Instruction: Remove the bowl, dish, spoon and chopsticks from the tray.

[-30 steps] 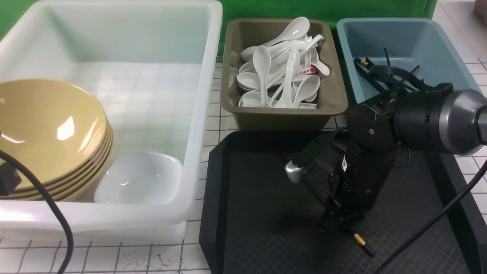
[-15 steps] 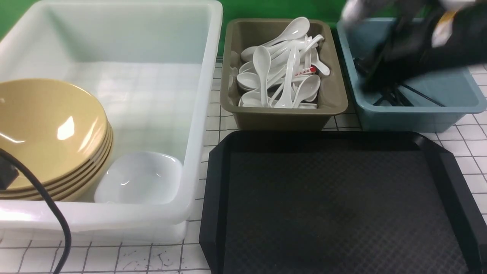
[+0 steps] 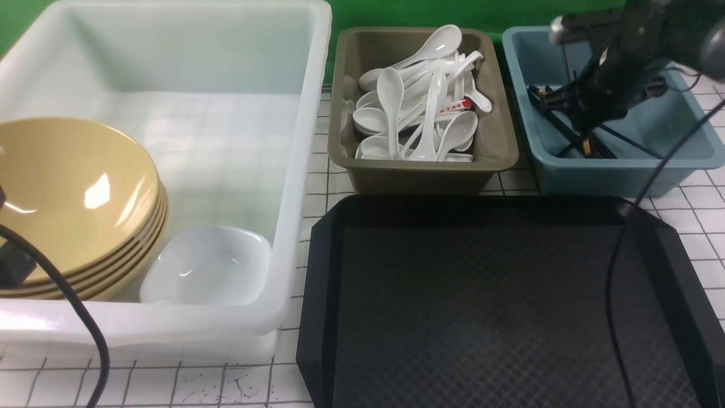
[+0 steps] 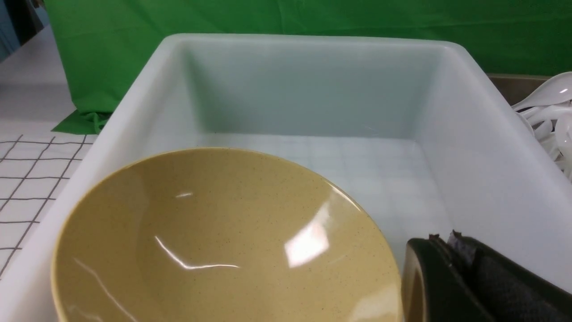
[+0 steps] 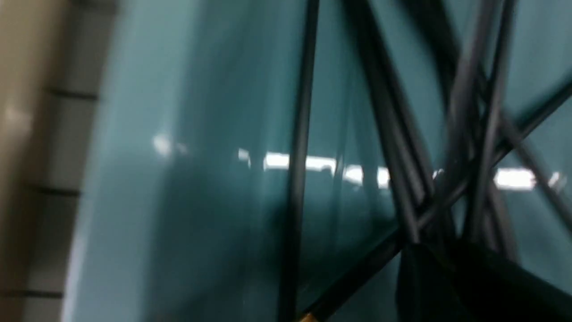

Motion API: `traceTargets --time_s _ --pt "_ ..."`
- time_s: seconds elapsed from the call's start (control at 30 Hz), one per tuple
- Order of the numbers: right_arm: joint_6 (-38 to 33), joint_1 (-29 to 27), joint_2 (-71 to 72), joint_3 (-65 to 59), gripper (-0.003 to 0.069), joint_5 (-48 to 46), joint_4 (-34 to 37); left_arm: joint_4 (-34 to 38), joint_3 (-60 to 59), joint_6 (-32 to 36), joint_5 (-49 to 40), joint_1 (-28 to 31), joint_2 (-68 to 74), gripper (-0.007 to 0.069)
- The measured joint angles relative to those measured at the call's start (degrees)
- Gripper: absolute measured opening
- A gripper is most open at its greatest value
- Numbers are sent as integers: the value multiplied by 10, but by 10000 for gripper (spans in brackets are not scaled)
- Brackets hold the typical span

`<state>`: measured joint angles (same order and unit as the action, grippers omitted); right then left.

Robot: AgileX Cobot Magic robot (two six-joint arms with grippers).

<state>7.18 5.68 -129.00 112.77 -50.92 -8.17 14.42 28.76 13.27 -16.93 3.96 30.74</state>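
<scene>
Right gripper (image 3: 584,122) over blue bin (image 3: 623,175) | bowls (image 3: 73,192): four | dish (image 3: 209,266): one

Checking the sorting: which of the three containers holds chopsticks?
The blue bin, rightmost: black chopsticks lie in it. The olive bin holds spoons; the white tub, bowls and a dish.

1 tray (image 3: 481,317), 1 dish (image 3: 207,266), 1 tub (image 3: 170,56)

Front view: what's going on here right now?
The right gripper is down in the blue bin among the chopsticks; whether it grips any, I cannot tell. The left gripper, shut, is near the bowl in the tub; the dish sits beside that bowl. Spoons lie in the olive bin. Nothing shows on the tray.
</scene>
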Motion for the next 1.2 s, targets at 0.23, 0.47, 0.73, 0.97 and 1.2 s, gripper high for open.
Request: traceTargets --time_s 0.23,0.47,0.73,0.97,1.2 --pt "-61 1 63 25 362 -66 3 1 0 -1 0 0 0 -12" --pt "-121 -2 305 30 103 -87 38 1 0 -1 0 0 0 -12" --pt "-137 41 585 -143 36 -53 75 2 0 -1 0 0 0 -12" --pt "-138 58 831 -514 36 158 77 2 0 -1 0 0 0 -12" --pt "-140 58 1001 -821 36 356 75 2 0 -1 0 0 0 -12"
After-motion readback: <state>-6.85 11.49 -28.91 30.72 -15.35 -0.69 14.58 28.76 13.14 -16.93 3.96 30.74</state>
